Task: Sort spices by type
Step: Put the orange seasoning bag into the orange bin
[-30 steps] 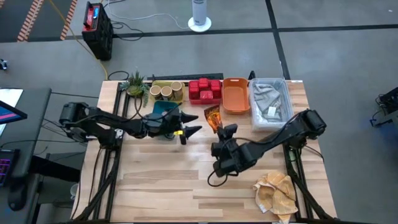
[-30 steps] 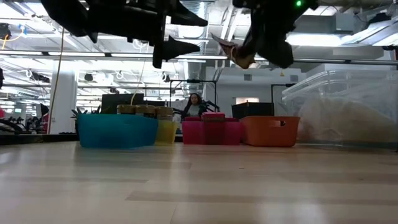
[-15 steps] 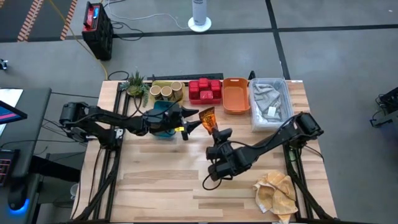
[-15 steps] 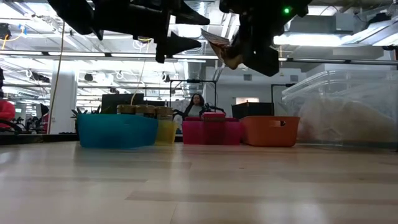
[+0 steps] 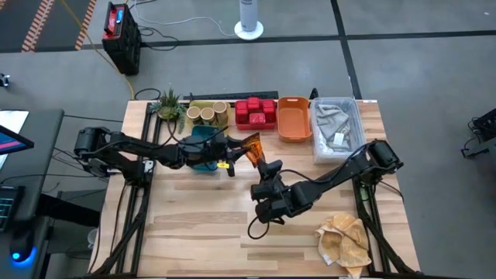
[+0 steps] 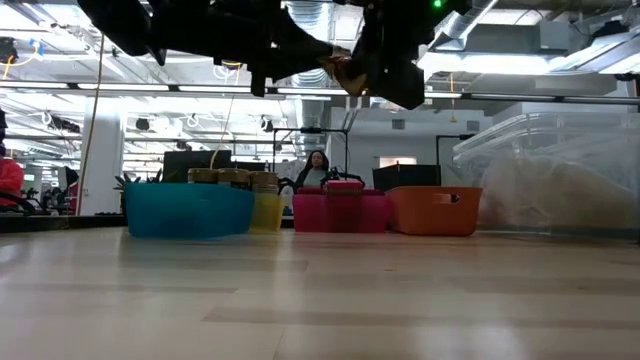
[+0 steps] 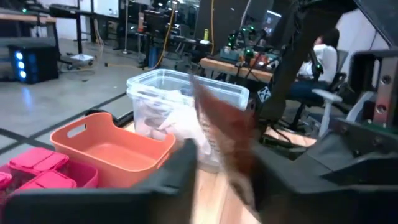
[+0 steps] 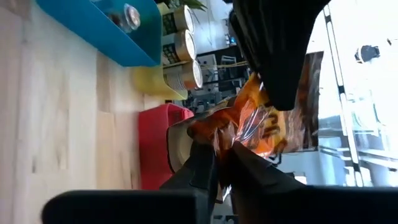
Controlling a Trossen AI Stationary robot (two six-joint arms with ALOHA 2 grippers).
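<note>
Holding the thin orange-brown foil packet [image 5: 252,147] beside the teal plastic tray [image 5: 203,136], right gripper [image 5: 263,164] clamped, left gripper [image 5: 239,145] parted around its far end.

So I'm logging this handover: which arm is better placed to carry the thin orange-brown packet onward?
Left. The left gripper already reaches the thin orange-brown packet held by the right gripper, beside the trays.

you see a pale wooden table [image 5: 201,225]. along its upper edge sit a small plant [image 5: 169,104], yellow tray [image 5: 222,118], teal tray [image 5: 203,136], red tray [image 5: 256,119], orange tray [image 5: 293,127] and clear bin [image 5: 336,130]. a crumpled paper wad [image 5: 344,239] lies at lower right.
</note>
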